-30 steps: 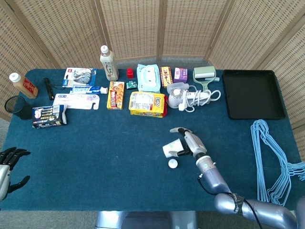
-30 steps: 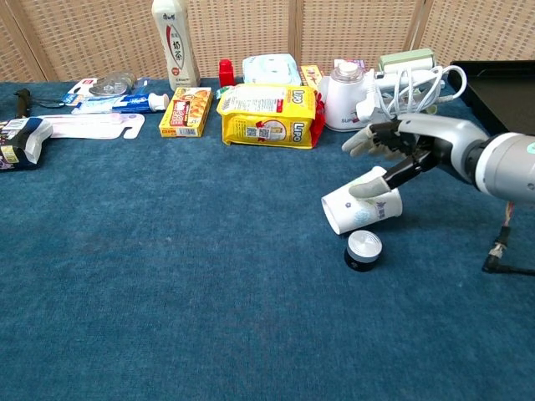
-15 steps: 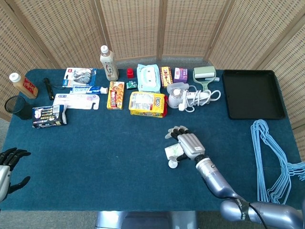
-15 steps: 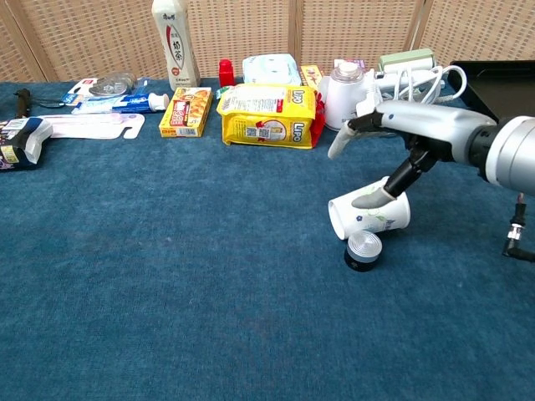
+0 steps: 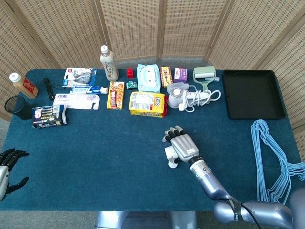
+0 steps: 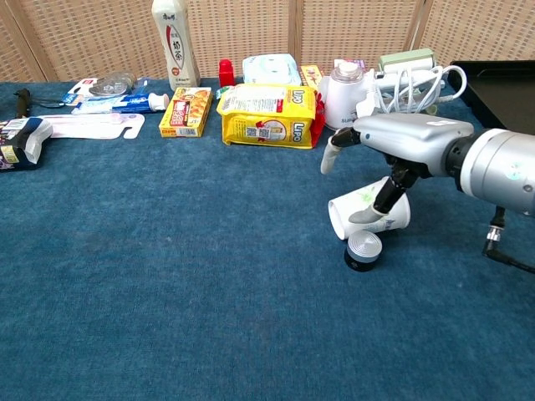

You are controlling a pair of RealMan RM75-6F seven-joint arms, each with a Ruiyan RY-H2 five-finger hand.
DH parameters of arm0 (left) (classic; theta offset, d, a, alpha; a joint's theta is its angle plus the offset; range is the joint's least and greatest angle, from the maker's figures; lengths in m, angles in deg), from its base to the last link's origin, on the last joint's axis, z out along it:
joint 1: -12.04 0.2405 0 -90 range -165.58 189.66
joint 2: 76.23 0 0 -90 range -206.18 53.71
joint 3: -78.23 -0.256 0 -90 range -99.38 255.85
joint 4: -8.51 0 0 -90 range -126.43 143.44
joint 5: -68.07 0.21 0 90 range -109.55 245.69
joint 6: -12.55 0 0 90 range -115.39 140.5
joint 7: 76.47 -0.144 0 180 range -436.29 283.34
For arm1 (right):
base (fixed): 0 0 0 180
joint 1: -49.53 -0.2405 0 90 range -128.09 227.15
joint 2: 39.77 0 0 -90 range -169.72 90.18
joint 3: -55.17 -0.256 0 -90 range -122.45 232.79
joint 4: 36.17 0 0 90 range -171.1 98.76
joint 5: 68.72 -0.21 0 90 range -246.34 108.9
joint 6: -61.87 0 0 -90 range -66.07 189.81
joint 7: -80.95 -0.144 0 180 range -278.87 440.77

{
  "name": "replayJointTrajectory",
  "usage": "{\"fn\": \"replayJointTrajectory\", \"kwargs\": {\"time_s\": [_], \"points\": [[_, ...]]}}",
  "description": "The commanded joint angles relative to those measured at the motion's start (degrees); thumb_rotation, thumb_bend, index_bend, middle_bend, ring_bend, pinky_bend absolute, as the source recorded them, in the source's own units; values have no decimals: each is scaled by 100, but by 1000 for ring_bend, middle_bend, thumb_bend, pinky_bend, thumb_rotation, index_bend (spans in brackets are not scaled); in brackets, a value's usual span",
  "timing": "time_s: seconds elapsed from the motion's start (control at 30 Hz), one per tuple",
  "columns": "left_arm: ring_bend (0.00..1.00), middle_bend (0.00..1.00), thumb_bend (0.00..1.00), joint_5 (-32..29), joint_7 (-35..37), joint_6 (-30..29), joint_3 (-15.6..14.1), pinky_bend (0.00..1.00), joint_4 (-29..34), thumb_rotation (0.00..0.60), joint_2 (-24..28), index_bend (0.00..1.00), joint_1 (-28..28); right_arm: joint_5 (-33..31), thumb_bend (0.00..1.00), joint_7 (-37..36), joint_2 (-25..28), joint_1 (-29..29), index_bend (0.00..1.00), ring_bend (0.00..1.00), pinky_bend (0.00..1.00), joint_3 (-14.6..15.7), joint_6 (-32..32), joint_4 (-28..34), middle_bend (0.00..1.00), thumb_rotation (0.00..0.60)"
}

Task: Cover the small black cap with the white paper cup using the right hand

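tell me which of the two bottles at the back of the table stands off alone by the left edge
The small bottle with the red label, standing next to the black mesh cup. The taller white bottle stands further right, in among the row of packaged goods.

1. a folding screen [image 5: 143, 28] of woven tan panels in pale wooden frames stood behind the worktop.
2. the worktop [image 5: 109, 157] was covered in deep blue cloth.
3. a strip of grey floor [image 5: 186, 60] showed between them.
4. the light was even and soft.
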Motion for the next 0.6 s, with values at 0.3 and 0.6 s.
{"fn": "replayJointTrajectory", "kwargs": {"time_s": [0.3,0.6], "points": [[174,280,178,-29,78,26,0,183,-95,600,-49,281,2,-243,251,632,-108,-183,305,97,17,135,99,-192,184,559],[174,280,179,-30,68,41,6,182,-104,600,-57,281,-9,-404,252,866,-185,-284,314,98,17,143,108,-263,191,560]]}}
